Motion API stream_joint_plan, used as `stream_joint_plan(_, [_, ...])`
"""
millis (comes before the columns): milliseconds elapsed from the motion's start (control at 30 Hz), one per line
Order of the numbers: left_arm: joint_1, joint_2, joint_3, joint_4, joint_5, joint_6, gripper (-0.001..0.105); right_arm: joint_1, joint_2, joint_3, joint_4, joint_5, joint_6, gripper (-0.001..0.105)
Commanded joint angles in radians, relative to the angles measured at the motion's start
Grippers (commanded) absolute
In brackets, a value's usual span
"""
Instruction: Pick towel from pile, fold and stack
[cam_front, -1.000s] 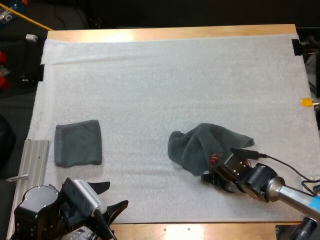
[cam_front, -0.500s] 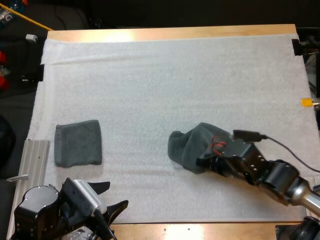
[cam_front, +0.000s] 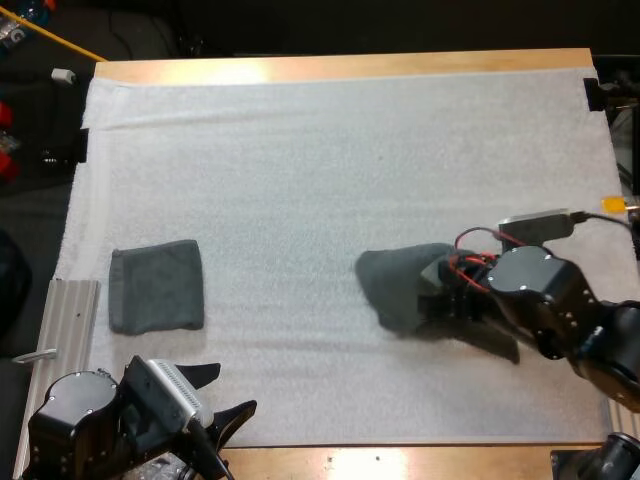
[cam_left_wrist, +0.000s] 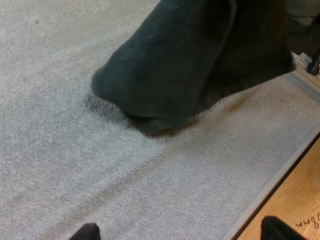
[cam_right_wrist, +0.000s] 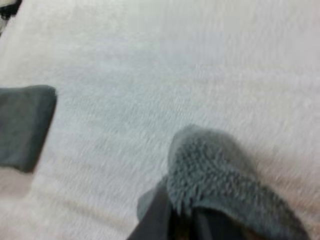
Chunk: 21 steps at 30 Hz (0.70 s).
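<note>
A dark grey-green crumpled towel (cam_front: 395, 288) is bunched up at the mat's right of centre. My right gripper (cam_front: 440, 302) is shut on its right part, and the cloth hangs from the pinch with its low end touching the mat. The right wrist view has the towel's fuzzy fold (cam_right_wrist: 212, 175) right at the gripper (cam_right_wrist: 182, 220). A folded towel (cam_front: 156, 285) lies flat at the left, also visible as the folded towel (cam_right_wrist: 22, 125). My left gripper (cam_front: 228, 390) rests open near the front edge, with the lifted towel (cam_left_wrist: 175, 65) beyond its fingertips (cam_left_wrist: 85, 232).
A metal rail (cam_front: 72, 318) lies beside the mat's left edge, close to the folded towel. White mat (cam_front: 330, 170) stretches bare across the middle and back. The wooden table edge (cam_left_wrist: 300, 210) runs along the front.
My right gripper moved up over the crumpled towel, closed on it and pulled it up and to the right, so the cloth is now bunched tighter. The left arm has stayed still.
</note>
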Motion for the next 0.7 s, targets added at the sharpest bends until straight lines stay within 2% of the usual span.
stream_joint_plan(0, [-0.005,0.003,-0.006,-0.003,0.010,-0.002,0.062,0.001,-0.009,-0.028,0.021,0.026,-0.028,0.000])
stream_joint_plan(100, [-0.005,0.003,-0.006,-0.003,0.010,-0.002,0.062,0.001,-0.010,-0.074,0.038,0.030,-0.063,0.000])
stream_joint_plan(267, [-0.005,0.003,-0.006,-0.003,0.010,-0.002,0.062,0.001,-0.011,-0.139,0.117,0.008,-0.066,0.000])
stream_joint_plan(367, [-0.005,0.003,-0.006,-0.003,0.010,-0.002,0.062,0.001,-0.012,-0.160,0.174,-0.101,-0.066,0.000])
stream_joint_plan(433, [-0.005,0.003,-0.006,-0.003,0.010,-0.002,0.062,0.009,-0.012,-0.169,0.197,-0.238,-0.062,0.000])
stream_joint_plan(500, [-0.005,0.003,-0.006,-0.003,0.010,-0.002,0.062,0.033,-0.012,-0.177,0.206,-0.300,-0.053,0.000])
stream_joint_plan(667, [-0.005,0.003,-0.006,-0.003,0.010,-0.002,0.062,0.144,-0.012,-0.208,0.163,-0.320,0.011,0.000])
